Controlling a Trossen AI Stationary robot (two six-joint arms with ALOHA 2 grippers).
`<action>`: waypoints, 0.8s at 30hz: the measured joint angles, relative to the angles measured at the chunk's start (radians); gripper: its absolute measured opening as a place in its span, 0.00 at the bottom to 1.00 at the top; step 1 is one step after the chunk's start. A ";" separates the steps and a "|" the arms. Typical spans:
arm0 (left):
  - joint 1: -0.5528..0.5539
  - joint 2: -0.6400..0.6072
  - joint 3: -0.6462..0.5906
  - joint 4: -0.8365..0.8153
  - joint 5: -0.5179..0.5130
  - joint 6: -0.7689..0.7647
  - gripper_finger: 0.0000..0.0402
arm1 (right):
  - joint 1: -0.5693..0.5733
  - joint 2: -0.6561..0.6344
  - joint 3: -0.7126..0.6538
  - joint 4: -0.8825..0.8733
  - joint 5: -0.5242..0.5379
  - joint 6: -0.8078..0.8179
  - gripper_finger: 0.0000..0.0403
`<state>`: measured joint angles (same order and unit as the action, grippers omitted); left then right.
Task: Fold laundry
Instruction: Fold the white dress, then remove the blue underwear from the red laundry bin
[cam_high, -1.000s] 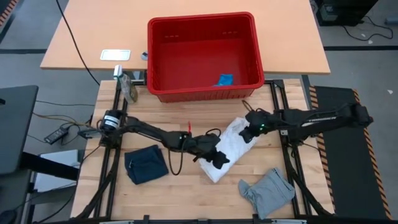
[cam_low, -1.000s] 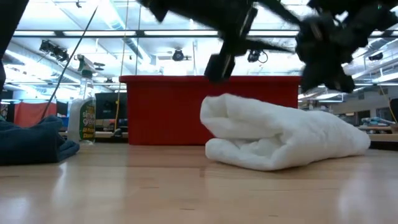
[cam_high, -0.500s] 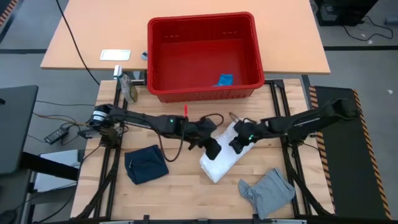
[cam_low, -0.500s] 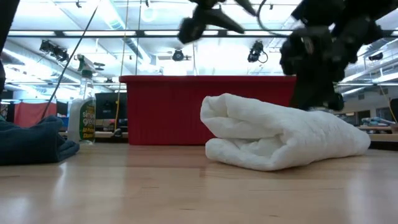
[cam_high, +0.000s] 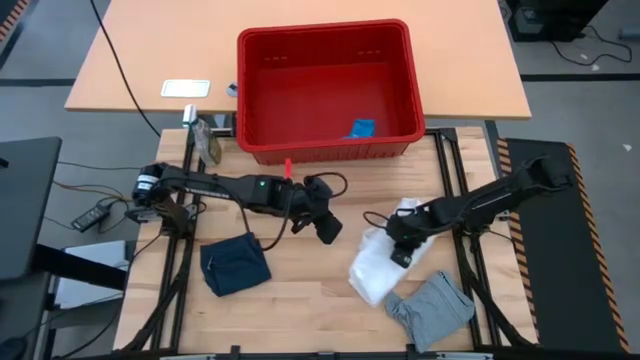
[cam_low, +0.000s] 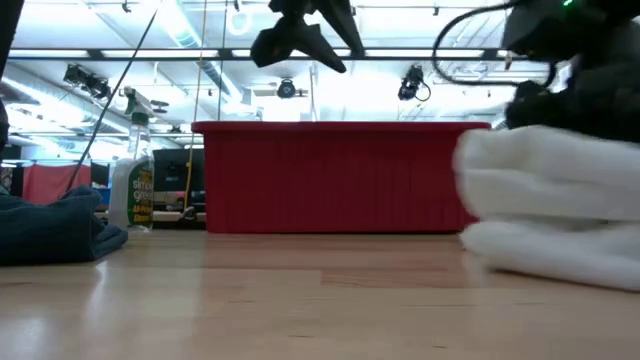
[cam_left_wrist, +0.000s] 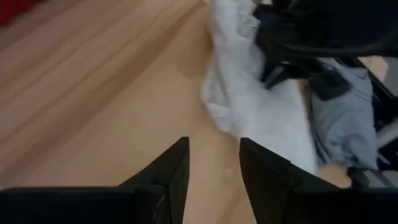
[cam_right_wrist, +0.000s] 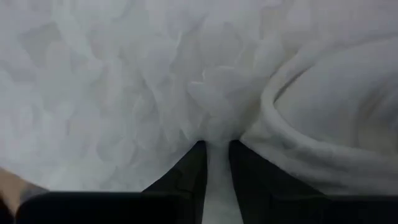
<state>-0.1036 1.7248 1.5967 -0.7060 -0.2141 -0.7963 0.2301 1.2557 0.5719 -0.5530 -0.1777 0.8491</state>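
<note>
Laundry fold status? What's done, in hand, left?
Done: dark navy cloth lies folded by the table's left edge. In hand: right gripper pushes on the white crinkly cloth, bundled beside the grey cloth. Left gripper hangs empty and open. Left: the crumpled grey cloth.

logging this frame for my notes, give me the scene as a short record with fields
left gripper: open, empty, above bare table
right gripper: part open, pressed on white cloth, right of centre
navy cloth: front left of table, untouched
grey cloth: front right, beside the white cloth
red basket: at the back, a small blue item inside
</note>
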 joint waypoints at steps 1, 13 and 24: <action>0.004 0.000 0.000 -0.003 -0.009 0.000 0.36 | 0.015 -0.026 -0.001 -0.014 -0.014 0.019 0.20; 0.152 -0.013 0.051 -0.011 -0.019 0.098 0.36 | 0.075 -0.383 -0.001 0.219 0.086 0.106 0.20; 0.377 -0.012 0.113 -0.025 -0.020 0.285 0.36 | -0.117 -0.370 0.002 0.575 0.113 0.017 0.16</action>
<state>0.2737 1.7132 1.7102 -0.7305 -0.2344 -0.5110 0.1127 0.8860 0.5735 0.0221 -0.0643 0.8662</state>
